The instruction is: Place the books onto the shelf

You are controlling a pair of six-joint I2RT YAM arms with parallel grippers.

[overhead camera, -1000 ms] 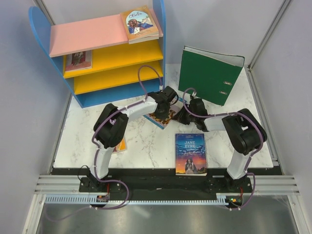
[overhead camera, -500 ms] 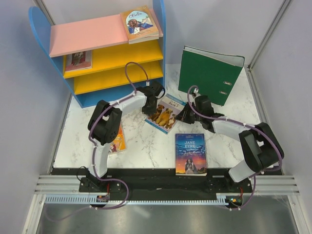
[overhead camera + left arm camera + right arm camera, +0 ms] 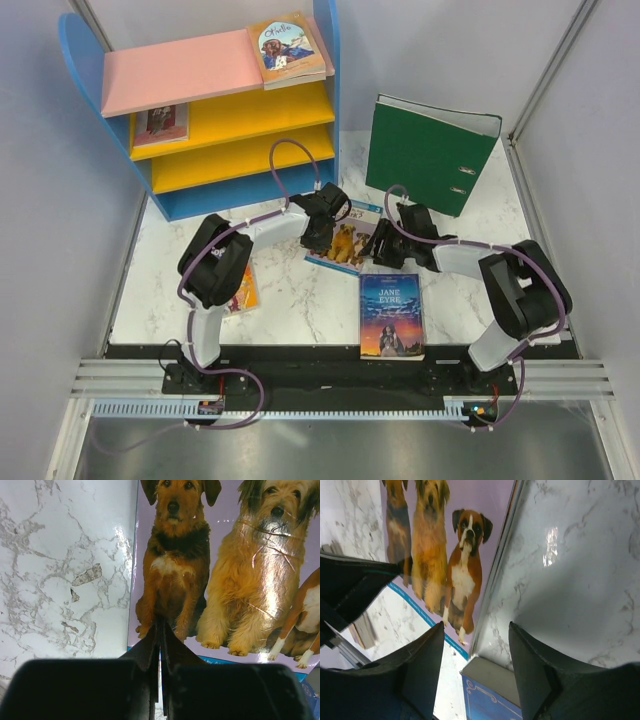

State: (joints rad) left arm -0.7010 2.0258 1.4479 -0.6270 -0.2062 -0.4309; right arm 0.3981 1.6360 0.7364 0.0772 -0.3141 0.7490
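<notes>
One pale blue book (image 3: 350, 244) with dogs on its cover lies flat on the marble worktop (image 3: 300, 295). The left pincer (image 3: 318, 236), closed tight, sits over its left edge, while the right pincer (image 3: 384, 248) stands just beside its right edge, fingers apart. The shelf (image 3: 170, 72) stands just behind it, to the left.

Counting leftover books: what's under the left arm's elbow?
A book with an orange-yellow cover lies flat on the table; only one strip shows, the arm hides the rest, title included.
</notes>
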